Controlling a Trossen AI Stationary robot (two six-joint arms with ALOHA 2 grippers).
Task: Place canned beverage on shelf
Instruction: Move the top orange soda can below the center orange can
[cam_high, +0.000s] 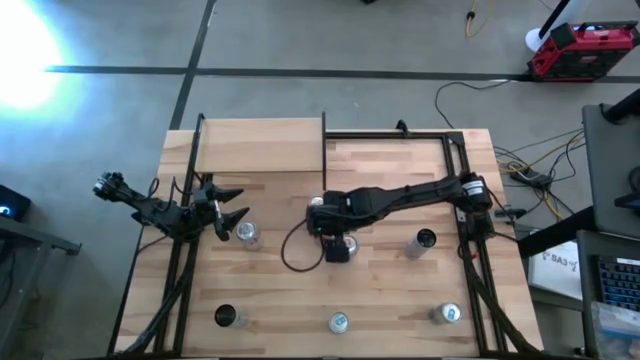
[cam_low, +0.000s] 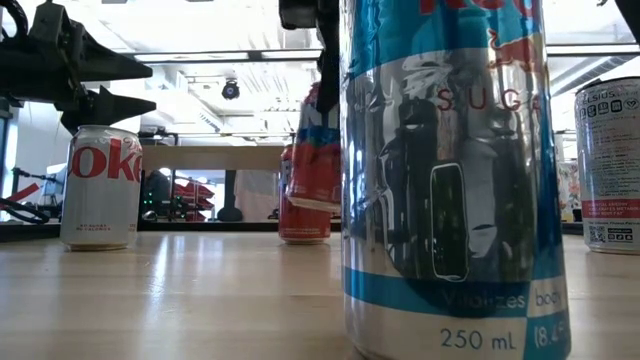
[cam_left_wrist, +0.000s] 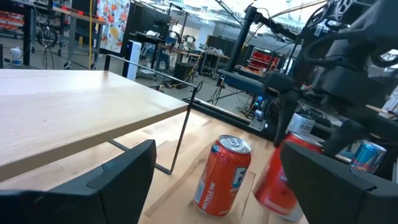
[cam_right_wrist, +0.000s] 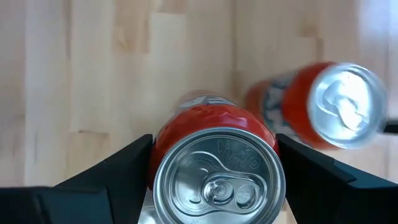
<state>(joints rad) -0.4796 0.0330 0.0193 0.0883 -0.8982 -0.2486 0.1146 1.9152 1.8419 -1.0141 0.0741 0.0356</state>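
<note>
Gripping a red can (cam_right_wrist: 214, 163) between its two fingers, the right gripper (cam_high: 338, 243) sits over mid-table; in the low view this can (cam_low: 318, 160) hangs tilted, off the tabletop. A second red can (cam_right_wrist: 323, 102) stands just beside it; low view shows it (cam_low: 303, 215) upright on the table behind the lifted one, left wrist view shows it (cam_left_wrist: 222, 175) near the shelf's front leg.

Shelf (cam_high: 262, 146) is at the far-left part of the table, pale board on a thin black frame, nothing on top.

Left gripper (cam_high: 232, 208) hovers near the shelf's front edge, fingers spread, holding nothing. A Coke can (cam_high: 247, 233) stands just beside its tips; in the low view it (cam_low: 101, 187) is upright under those fingers.

Other cans: a dark-top one (cam_high: 424, 241) right of the right gripper, three along the near edge, left (cam_high: 226, 317), middle (cam_high: 339, 322), right (cam_high: 449, 314). The middle one is a blue-silver can (cam_low: 445, 180) that fills the low view and blocks much of it. White can (cam_low: 608, 165) at that view's right edge.

A black cable (cam_high: 296, 250) loops from the right gripper.
</note>
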